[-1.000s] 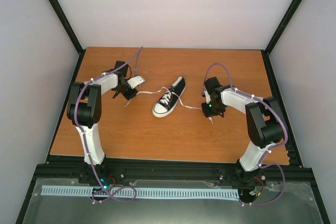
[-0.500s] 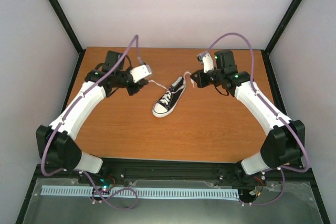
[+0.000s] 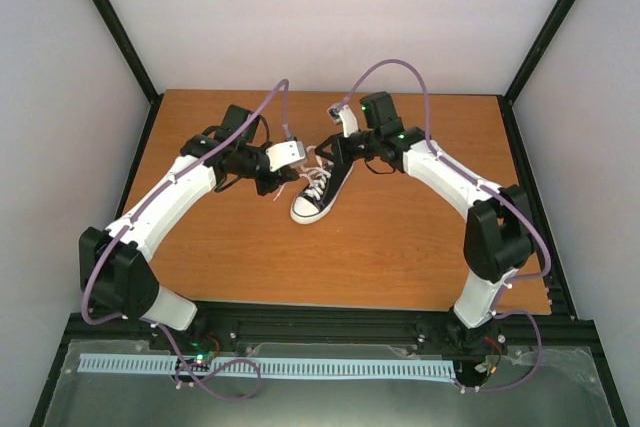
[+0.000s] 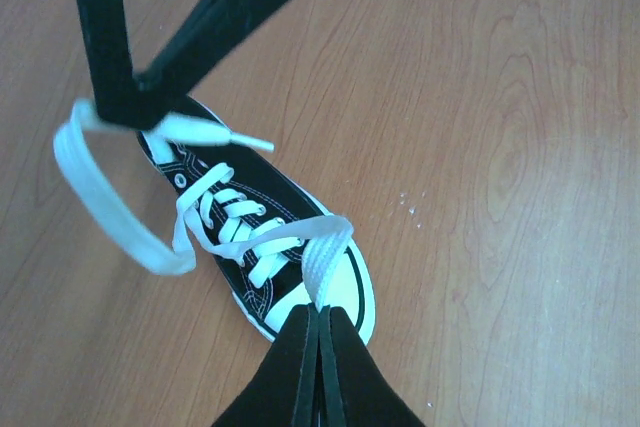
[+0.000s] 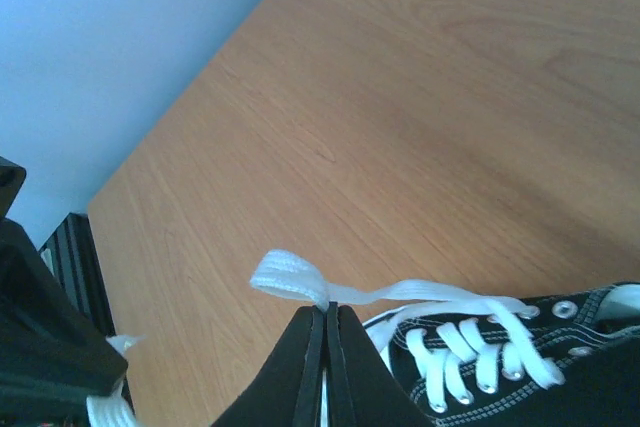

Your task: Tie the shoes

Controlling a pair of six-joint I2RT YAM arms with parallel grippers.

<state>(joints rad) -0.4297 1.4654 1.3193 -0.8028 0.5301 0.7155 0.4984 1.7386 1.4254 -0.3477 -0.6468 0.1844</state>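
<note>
Sneaker (image 3: 322, 190) lies on its sole in the middle of the counter (image 3: 400, 257), toe toward the arms. The left end effector (image 4: 320, 319) is pinched tight on one of its white laces (image 4: 312, 247). The right end effector (image 5: 328, 309) is pinched tight on the other. A hard pull could drag the sneaker, or a lace could slip out. The arms are close and could bump.

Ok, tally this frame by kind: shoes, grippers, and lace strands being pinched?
Sneaker: 1
Grippers: 2, the left gripper and the right gripper, both with jaws shut
Pinched lace strands: 2, the left-held lace and the right-held lace
Total: 5
</note>
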